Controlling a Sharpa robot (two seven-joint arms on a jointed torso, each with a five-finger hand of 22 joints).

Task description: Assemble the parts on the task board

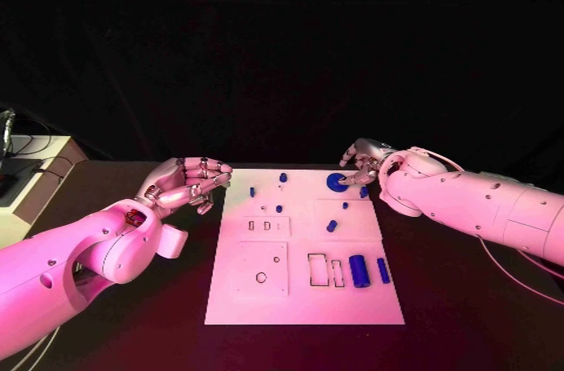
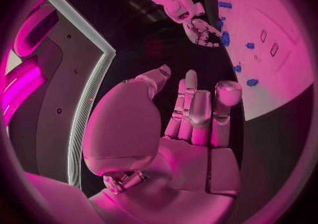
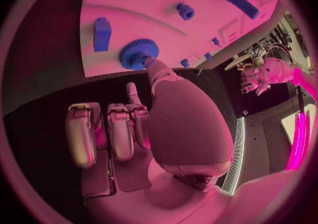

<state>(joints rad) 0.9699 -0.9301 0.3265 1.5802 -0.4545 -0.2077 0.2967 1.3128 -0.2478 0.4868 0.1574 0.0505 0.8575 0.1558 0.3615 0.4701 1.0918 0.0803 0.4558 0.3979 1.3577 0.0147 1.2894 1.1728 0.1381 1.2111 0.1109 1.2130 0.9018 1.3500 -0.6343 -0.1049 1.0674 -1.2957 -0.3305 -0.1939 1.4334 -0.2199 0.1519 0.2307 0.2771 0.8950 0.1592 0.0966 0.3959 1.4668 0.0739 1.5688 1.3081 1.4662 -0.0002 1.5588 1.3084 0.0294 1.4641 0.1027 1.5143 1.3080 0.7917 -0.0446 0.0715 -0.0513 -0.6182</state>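
Spreading across the middle of the black table [image 1: 106,306], the white task board [image 1: 300,302] lies between the two hands, its near half cut with rectangular recesses and its far half dotted with small blue parts. The left hand [image 1: 188,183] hovers just beside the board's far left corner, over bare table, palm turned down and fingers loosely curled inward with nothing in them; its wrist view shows the fingers [image 2: 199,110] standing upright and empty, the board off to their side. The right hand [image 1: 362,163] sits at the board's far right corner, and its thumb tip touches the hub of the blue gear [image 3: 138,53], which lies flat on the board right at the fingertips; the other fingers [image 3: 119,128] are folded down over the table edge, off the board, so the gear is touched rather than clearly gripped. Just beside the gear, on the side away from the thumb, a small blue block [image 3: 102,33] stands near the board's edge. Nearer the robot than the right hand, two blue cylinders [image 1: 359,271] lie side by side next to the rectangular recesses. A small blue peg [image 1: 332,225] lies mid-board between both hands.
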